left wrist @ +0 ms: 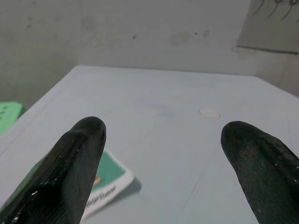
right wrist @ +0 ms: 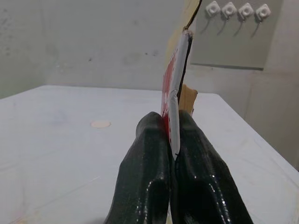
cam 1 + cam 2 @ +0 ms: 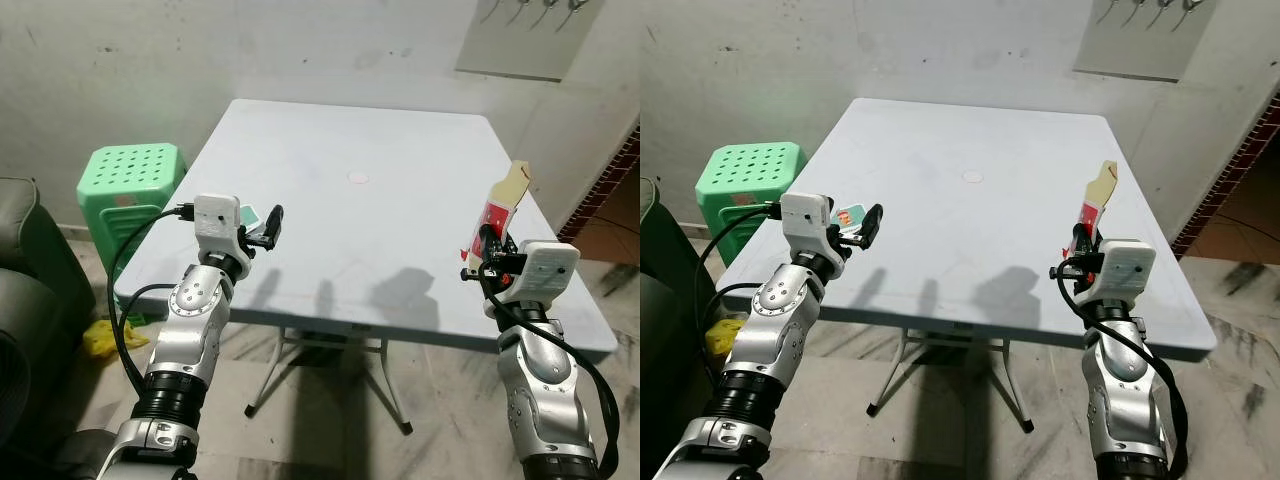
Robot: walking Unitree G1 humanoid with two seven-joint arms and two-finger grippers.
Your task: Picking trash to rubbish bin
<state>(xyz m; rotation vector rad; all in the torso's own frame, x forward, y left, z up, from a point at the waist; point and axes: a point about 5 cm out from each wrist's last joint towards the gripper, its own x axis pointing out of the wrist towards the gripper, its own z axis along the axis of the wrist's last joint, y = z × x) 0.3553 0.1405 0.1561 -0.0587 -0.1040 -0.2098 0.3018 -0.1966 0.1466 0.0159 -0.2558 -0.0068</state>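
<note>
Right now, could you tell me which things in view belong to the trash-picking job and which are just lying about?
Part of the job:
- flat red-and-tan card wrapper, pinched upright in the right end effector
- green-and-white paper packet on the table, below and beyond the open left end effector's fingers

Just there:
- pale grey square folding table
- green perforated plastic stool
- yellow crumpled item on the floor

wrapper [image 3: 497,212] red-tan | table [image 3: 400,240] pale blue | stool [image 3: 130,180] green (perforated)

A matt, smooth plastic table [image 3: 400,140] stood by a perforated green plastic stool [image 3: 132,180]; glossy black fingers [image 2: 145,186] pinched a shiny red-and-tan wrapper [image 3: 500,205].
</note>
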